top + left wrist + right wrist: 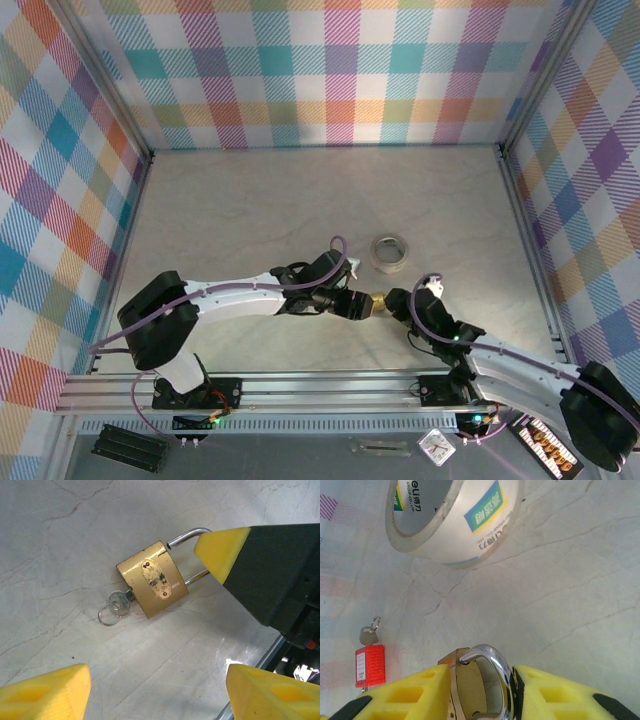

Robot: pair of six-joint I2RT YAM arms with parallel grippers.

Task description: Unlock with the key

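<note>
left end effector [155, 692]: fingers wide apart, nothing between them, hovering over the brass padlock [152, 580] and not touching it.

right end effector [480, 670]: yellow fingers flank the shackle [492, 655], one on each side and very close. can't tell whether they are pinching it or standing just loose of it. from the left wrist camera, one yellow tip sits against the shackle's bend.

padlock: lying flat on the tabletop between the two end effectors, nearer the near edge than the far one, about midway between the left and right edges.

key [119, 601]: seated in the keyhole at the bottom of the body, its small ring [107, 616] resting on the tabletop. nobody is holding it.

shackle: one leg runs into the body, the other end hangs free beside the top corner. reads as popped open.

judgement: unlocking looks done, or as good as done. key in, bar released. what's left, if anything, is letting go and drawing both arms back.

further out: a tape roll [470, 535] just past the lock toward the far edge, not involved.
</note>
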